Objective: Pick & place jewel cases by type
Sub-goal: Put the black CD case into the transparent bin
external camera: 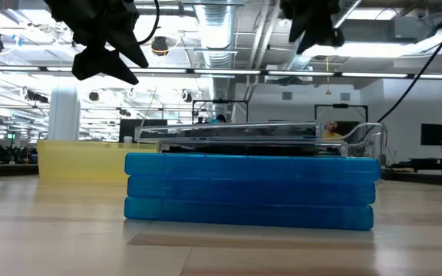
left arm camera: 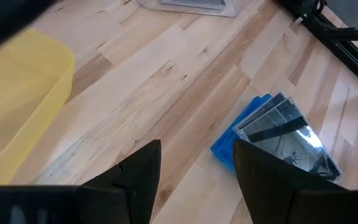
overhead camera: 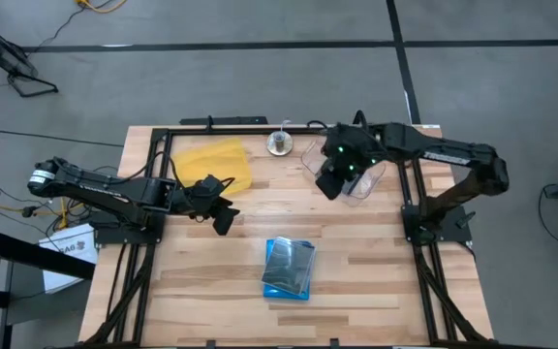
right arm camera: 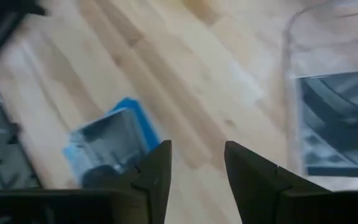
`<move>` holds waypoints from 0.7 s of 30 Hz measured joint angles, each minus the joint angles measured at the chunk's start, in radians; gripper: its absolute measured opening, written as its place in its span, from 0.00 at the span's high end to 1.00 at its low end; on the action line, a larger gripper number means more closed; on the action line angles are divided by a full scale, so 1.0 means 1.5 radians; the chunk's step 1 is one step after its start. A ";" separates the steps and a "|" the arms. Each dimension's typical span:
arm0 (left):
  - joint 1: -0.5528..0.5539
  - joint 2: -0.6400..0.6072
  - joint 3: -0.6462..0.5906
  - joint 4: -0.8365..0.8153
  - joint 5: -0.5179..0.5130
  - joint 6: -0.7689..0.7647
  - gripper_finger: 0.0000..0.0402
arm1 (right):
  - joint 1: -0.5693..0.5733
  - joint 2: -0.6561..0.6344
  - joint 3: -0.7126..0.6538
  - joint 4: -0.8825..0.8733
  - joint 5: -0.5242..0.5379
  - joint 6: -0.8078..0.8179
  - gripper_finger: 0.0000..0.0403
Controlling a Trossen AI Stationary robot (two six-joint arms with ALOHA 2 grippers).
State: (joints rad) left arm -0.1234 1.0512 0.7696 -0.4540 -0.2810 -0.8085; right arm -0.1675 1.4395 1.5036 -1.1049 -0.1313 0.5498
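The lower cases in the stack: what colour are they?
Translucent bright blue cases, clearest in the low view.

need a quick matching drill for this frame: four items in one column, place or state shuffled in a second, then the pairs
Items
1. yellow tray
2. clear tub
3. stack of jewel cases
4. left gripper

Place or state
A. mid-table, blue cases under two clear ones
B. open, empty, above the table beside the tray
C. far left part of the table, nothing visible in it
D. far right part of the table, under the right gripper, with a clear case inside

Pairs: 1-C, 2-D, 3-A, 4-B
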 joint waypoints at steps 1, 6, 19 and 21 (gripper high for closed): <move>0.000 0.000 0.000 0.000 0.000 0.000 0.52 | 0.016 -0.004 0.000 0.000 0.005 0.021 0.66; 0.000 0.000 0.000 0.001 -0.003 0.001 0.52 | 0.101 -0.009 0.000 -0.006 0.040 0.123 0.66; -0.017 0.075 0.000 0.094 0.085 -0.020 0.52 | 0.296 -0.019 -0.144 0.089 0.049 0.401 0.67; -0.025 0.097 0.000 0.109 0.104 -0.041 0.52 | 0.320 -0.020 -0.179 0.149 0.037 0.423 0.67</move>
State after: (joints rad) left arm -0.1608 1.1972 0.7696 -0.2907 -0.1246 -0.8702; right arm 0.3124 1.4098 1.2346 -0.8818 -0.0758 1.1840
